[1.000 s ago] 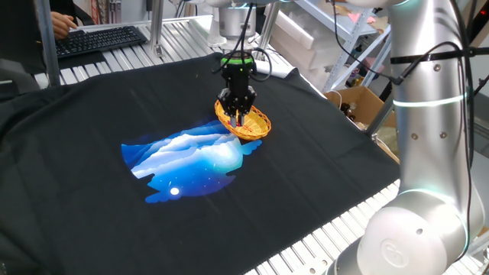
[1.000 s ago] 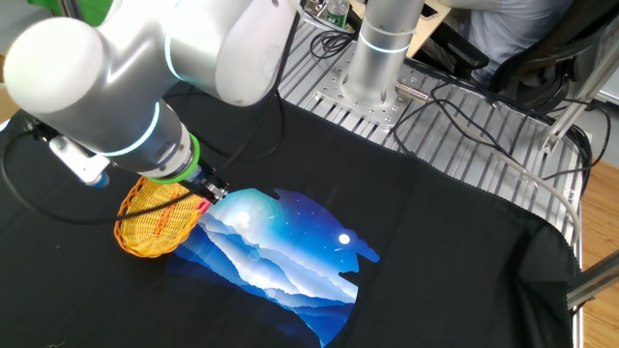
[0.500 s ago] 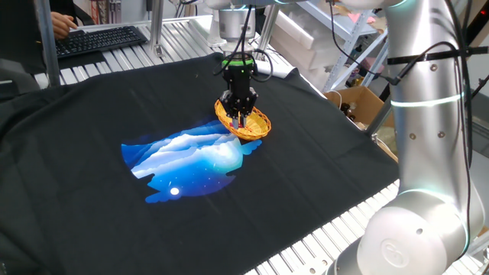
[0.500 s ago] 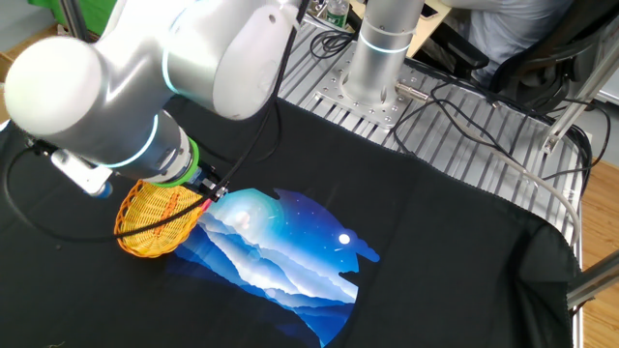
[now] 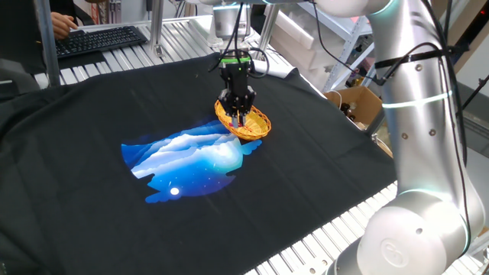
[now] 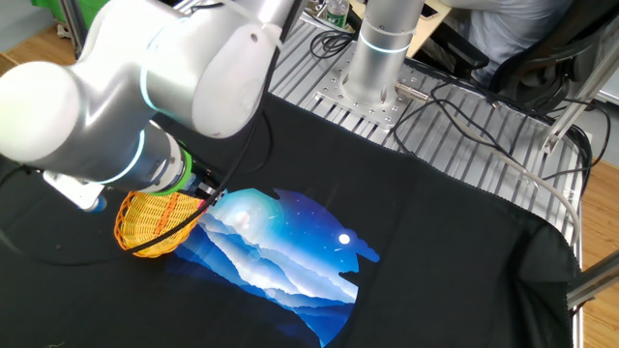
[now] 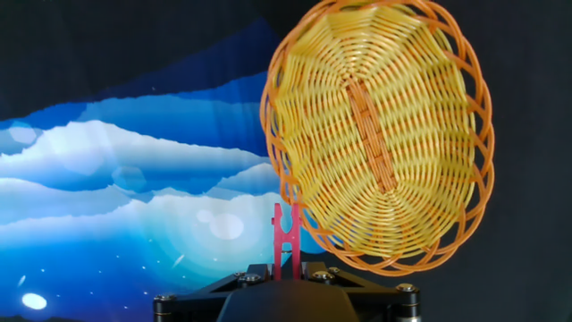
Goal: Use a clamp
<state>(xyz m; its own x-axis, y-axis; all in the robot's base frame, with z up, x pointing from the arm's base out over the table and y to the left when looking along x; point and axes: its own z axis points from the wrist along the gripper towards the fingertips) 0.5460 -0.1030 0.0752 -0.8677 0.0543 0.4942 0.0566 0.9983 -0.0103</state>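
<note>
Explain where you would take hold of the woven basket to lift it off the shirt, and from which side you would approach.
Take the basket by its looped orange rim, coming from above at the edge away from the clamp. It lies open side up, and the rim is its one thin, raised part.

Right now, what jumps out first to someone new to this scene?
The bright blue mountain print on the black cloth covering the table pulls the eye first. At its edge sits the woven yellow basket, empty in the hand view. The end effector hangs just over the basket's rim, holding a small red-pink clamp that points at the spot where basket and print meet.
</note>
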